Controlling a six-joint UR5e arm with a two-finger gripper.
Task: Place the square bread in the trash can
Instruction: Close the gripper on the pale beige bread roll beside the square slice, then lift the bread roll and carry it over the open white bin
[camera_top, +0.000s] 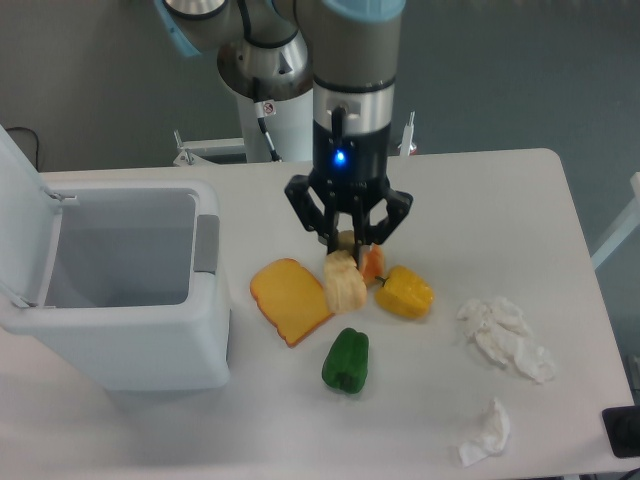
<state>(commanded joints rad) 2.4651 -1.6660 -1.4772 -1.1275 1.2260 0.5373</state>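
Trash can (120, 290) sits at the left of the table (500, 200), lid (15, 215) swung up and back. The mouth is fully exposed and the inside looks empty, so it is ready to take a drop from above.

Arm (355, 60) hangs at a tilt over the food cluster at table centre. The tilted wrist still allows a carry over the can rim.

Gripper (345, 262) is closed on the bread block (345, 283); fingers pinch its upper end, and the pale block dangles below them. It appears to be clear of the table, overlapping the right edge of the toast slice (290, 298) in this view. Whether it touches the toast cannot be told from one camera.

Other items, all on the table:
- yellow pepper (405, 293), just right of the block
- green pepper (346, 359), in front of it
- orange bun (372, 262), partly hidden behind the fingers
- crumpled tissues (505, 335) and (487, 430), far right, well apart from the pick

Judgement: pick made; transfer left to the can is not done. The grip is high on a soft block, so slip during the carry is the risk.
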